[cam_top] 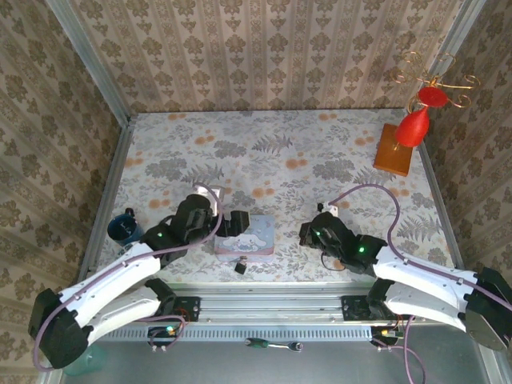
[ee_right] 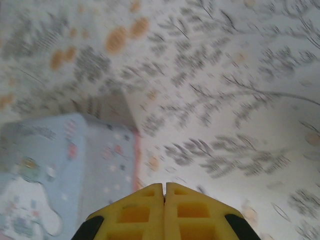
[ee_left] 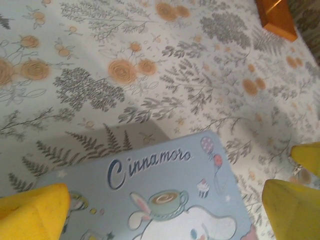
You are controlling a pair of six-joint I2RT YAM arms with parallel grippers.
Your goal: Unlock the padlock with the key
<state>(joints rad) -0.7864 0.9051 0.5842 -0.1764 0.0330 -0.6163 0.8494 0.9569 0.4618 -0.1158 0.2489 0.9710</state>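
Note:
The padlock [cam_top: 239, 267], a tiny black block with a silvery shackle, lies on the table just in front of the pale blue cartoon-dog tin [cam_top: 248, 238]. My left gripper [cam_top: 232, 226] hovers over the tin's left part, open, its yellow fingers [ee_left: 31, 212] spread wide on both sides of the tin lid [ee_left: 165, 180]. To the right of the tin, low over the table, my right gripper [cam_top: 306, 234] is shut, fingertips [ee_right: 164, 186] pressed together. I cannot make out the key; whether it is pinched there I cannot tell. The tin's side [ee_right: 45, 165] shows left of these fingers.
A dark blue mug [cam_top: 124, 227] stands at the left edge beside my left arm. A wooden block [cam_top: 394, 150] [ee_left: 277, 17] with a red ornament on a wire stand [cam_top: 416, 120] stands at the back right. A green-handled tool [cam_top: 258, 344] lies on the front rail.

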